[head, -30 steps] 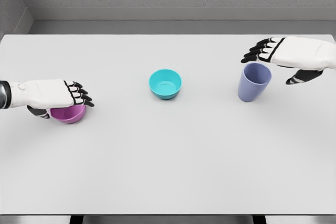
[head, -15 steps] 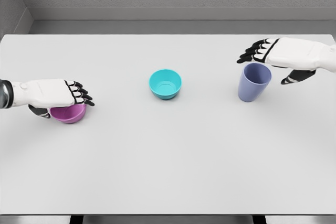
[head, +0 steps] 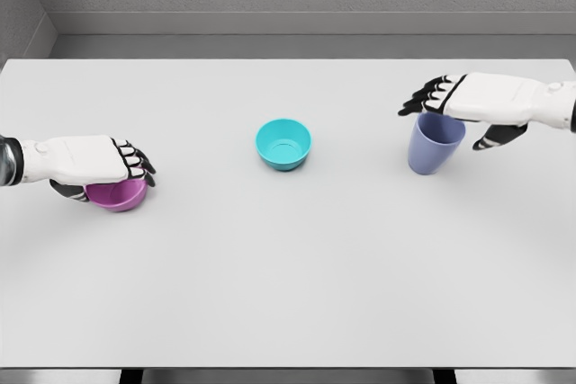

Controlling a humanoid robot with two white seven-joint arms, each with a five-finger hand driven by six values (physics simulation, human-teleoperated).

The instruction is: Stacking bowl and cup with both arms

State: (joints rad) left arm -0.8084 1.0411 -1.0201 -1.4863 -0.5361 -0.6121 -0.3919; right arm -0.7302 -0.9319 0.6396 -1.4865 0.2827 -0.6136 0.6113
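I see my left hand [head: 90, 161] at the left edge of the frame, a little below mid-height, arm coming in from the left. It lies palm down across the top of the purple bowl [head: 119, 194], fingers [head: 137, 164] curled over the right rim and thumb low on the near left side. Looks like a grip on the bowl, though the hand hides most of the contact. The bowl sits upright on the table [head: 288, 285], only its front lower half showing under the palm.

Center of the frame, slightly above middle: teal bowl [head: 283, 143], upright, open side up, nothing in it, standing alone on the table. Well apart from both hands and from the other two vessels.

Right of center, upper half: blue-violet cup [head: 435, 142], upright on the table, mouth up, slightly tapered toward the base.

My right hand [head: 472, 101] comes in from the right edge, palm down, directly over the cup mouth. Fingers [head: 423, 96] extend leftward past the far left of the rim, fairly straight, not wrapped. Thumb hangs down to the right of the cup, apart from its wall. The palm appears to touch or nearly touch the rim; I cannot tell which. Hand reads wide, holding nothing.

Table is plain white, grey wall strip across the top of the frame.
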